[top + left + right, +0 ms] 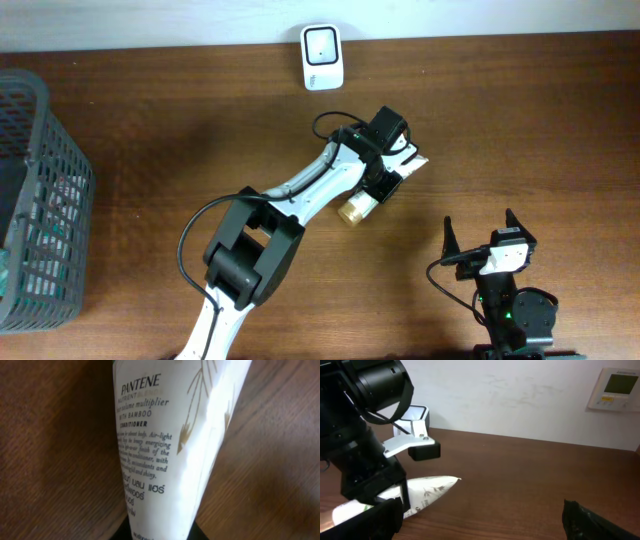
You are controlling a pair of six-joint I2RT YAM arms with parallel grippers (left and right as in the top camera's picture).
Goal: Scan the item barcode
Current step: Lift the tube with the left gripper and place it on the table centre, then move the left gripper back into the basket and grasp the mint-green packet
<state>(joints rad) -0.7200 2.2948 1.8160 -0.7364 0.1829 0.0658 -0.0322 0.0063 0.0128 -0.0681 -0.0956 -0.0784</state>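
Note:
The item is a white Pantene conditioner tube (398, 172) with a gold cap (352, 210), lying slanted near the table's middle. My left gripper (384, 178) is shut on it across its body. In the left wrist view the tube (165, 450) fills the centre with its printed text facing the camera, and the dark jaws hug its lower end. No barcode shows in any view. The white scanner (322, 57) stands at the table's far edge, apart from the tube. My right gripper (480, 236) stands open and empty at the front right; from its wrist view the tube's flat end (432, 487) is visible.
A grey wire basket (40, 200) stands at the table's left edge. The left arm (300, 195) runs diagonally from the front left. The scanner (415, 416) sits against the white wall, where a thermostat panel (617, 390) hangs at the right.

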